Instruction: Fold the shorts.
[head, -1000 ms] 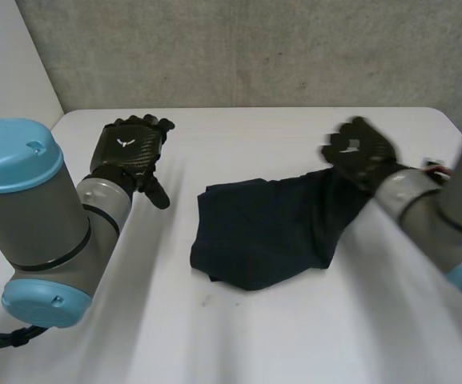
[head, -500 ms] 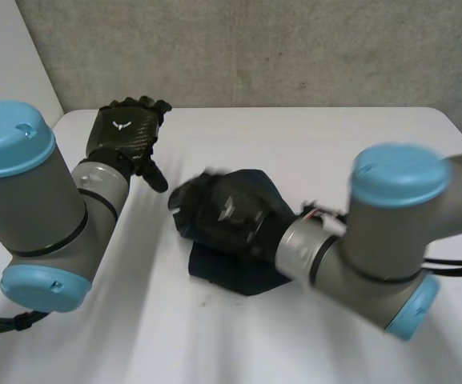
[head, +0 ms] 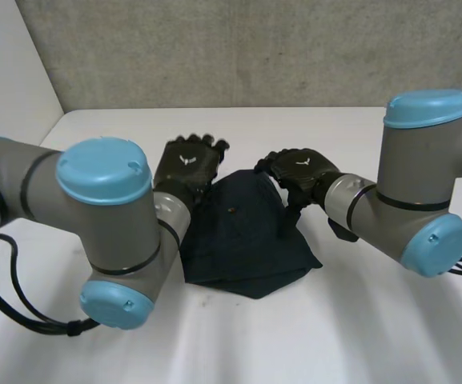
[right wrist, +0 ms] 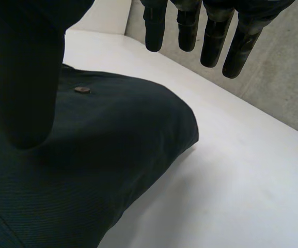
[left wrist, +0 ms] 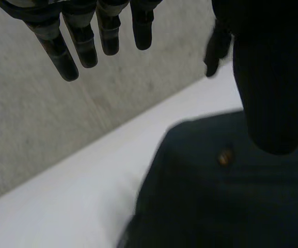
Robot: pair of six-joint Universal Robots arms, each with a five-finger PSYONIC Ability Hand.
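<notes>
Shorts (head: pixel 243 236) folded over at frame centre on the tabletop (head: pixel 359 320); both hands released.
The leg that trailed right a second ago now lies across the bundle, so one fold looks done. The long axis runs top to bottom, button (head: pixel 231 210) end uppermost. The left robot hand (head: pixel 184 166) has moved in to the upper-left edge and the right robot hand (head: pixel 299 170) is at the upper-right, both empty with fingers straight.

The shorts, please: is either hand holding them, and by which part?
Neither holds them: the left hand and right hand are open, fingers straight, at the far edge of the shorts.
</notes>
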